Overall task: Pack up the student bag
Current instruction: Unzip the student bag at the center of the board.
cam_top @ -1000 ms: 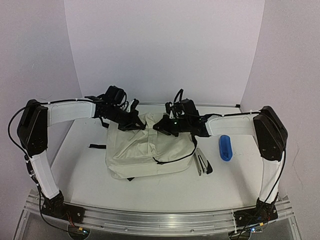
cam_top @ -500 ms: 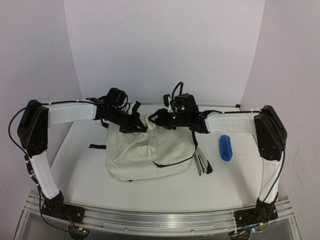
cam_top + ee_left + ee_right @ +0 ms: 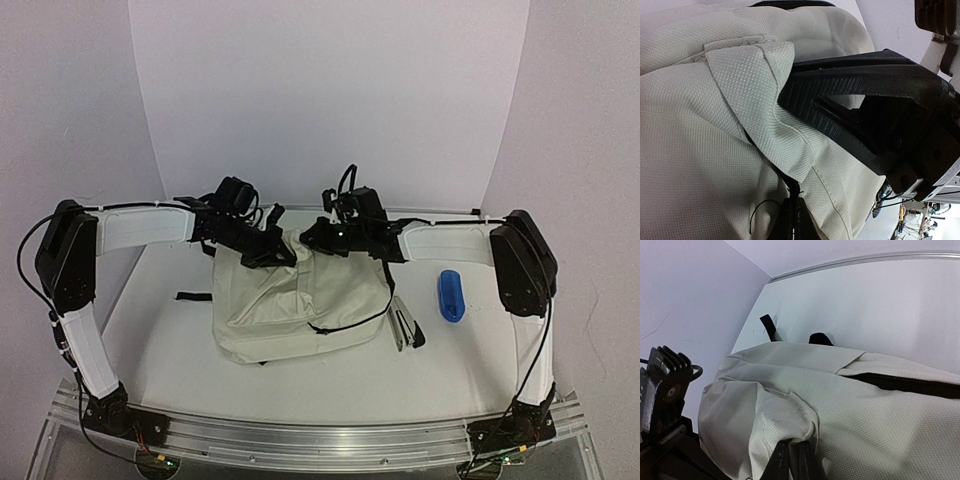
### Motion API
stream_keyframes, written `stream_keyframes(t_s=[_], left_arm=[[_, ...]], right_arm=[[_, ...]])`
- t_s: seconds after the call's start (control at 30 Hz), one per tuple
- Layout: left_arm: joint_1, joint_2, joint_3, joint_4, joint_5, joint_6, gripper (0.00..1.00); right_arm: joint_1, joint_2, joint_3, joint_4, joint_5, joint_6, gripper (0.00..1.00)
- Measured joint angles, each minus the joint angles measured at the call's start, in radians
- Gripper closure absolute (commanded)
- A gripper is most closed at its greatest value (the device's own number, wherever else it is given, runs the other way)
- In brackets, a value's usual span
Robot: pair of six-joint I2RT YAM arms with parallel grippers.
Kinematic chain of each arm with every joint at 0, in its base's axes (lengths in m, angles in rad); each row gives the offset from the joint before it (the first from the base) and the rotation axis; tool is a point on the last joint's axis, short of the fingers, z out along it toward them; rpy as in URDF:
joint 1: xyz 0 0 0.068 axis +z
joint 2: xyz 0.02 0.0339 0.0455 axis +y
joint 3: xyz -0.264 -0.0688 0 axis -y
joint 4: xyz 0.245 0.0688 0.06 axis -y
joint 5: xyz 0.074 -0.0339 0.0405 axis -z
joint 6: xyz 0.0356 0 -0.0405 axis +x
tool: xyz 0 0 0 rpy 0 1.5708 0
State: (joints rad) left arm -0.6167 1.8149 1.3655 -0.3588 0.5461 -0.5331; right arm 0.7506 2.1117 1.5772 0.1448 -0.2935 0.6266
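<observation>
Cream woven fabric makes up the large student bag (image 3: 300,310), which lies slumped at the middle of the white table (image 3: 160,340). Its top end is raised toward the back wall, between the 2 arms. Black trim marks it: a short strap end (image 3: 192,294) sticks out on its left side, and a thin black cord (image 3: 350,320) loops across its front. In the right wrist view, a dark zipper (image 3: 910,384) runs under a cream flap.

The left gripper (image 3: 268,256) is closed tight on a stitched fold of the cream cloth at the bag's top left. The right gripper (image 3: 312,238) pinches a puckered fold at the top right, its fingers nearly together.

Right of the bag and apart from it lies a blue oblong object (image 3: 451,295). Between the 2, just beside the bag's right edge, lies a black and silver stapler (image 3: 405,328).
</observation>
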Motion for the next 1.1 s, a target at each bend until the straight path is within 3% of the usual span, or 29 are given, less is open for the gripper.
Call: stream_keyframes(t_s=[0.93,1.1], left_arm=[[-0.045,-0.087,-0.092,0.028,-0.053,-0.059,1.00],[-0.060,-0.108,-0.099,0.003,-0.123,-0.067,1.00]], right_arm=[[0.014,0.000,0.004,-0.011,0.042,0.052,1.00],[0.014,-0.006,-0.001,-0.005,0.034,0.066,1.00]])
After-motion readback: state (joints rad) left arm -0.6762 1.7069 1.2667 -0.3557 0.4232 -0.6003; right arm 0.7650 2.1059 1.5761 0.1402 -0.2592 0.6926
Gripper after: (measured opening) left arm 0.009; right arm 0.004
